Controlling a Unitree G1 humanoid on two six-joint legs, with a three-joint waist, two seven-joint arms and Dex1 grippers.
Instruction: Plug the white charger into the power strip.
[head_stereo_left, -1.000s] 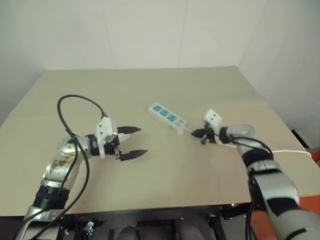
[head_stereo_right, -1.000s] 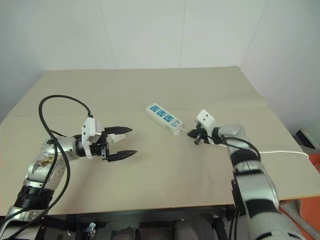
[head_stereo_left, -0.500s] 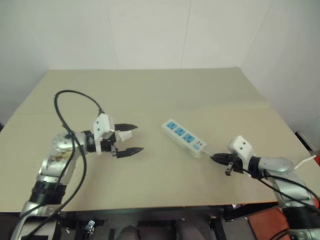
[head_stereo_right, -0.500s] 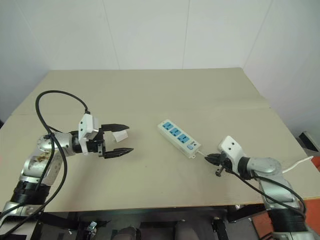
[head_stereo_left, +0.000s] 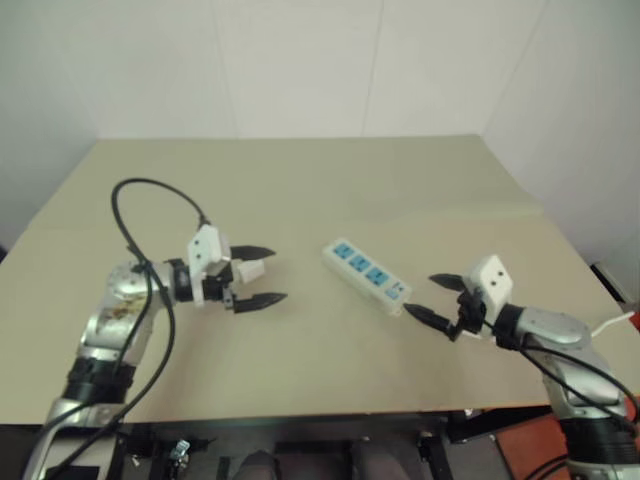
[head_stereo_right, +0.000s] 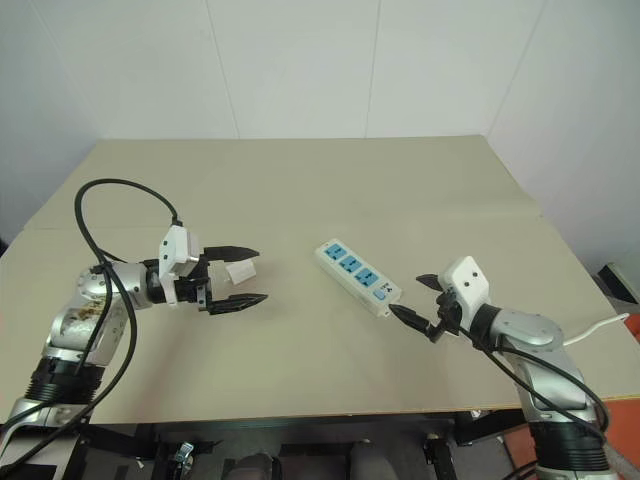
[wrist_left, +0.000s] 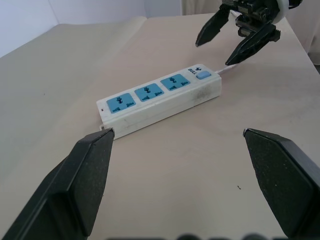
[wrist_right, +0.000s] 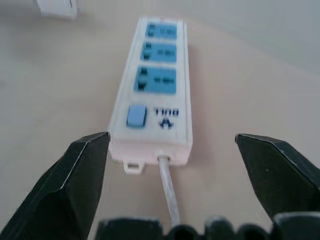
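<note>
Soft even light, faint shadows

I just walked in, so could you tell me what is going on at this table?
A two-armed robot is working on plugging the white charger into the power strip. The strip lies flat mid-table with all three sockets free. The right tool is open just behind the strip's cable end. The left tool is open beside the charger, which lies on the table.

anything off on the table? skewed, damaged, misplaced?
Nothing damaged or spilled. The power strip lies flat but diagonal to the table edges, all three sockets empty. The white charger sits apart from it, near the open left gripper. The right gripper is open at the strip's cable end, holding nothing.
</note>
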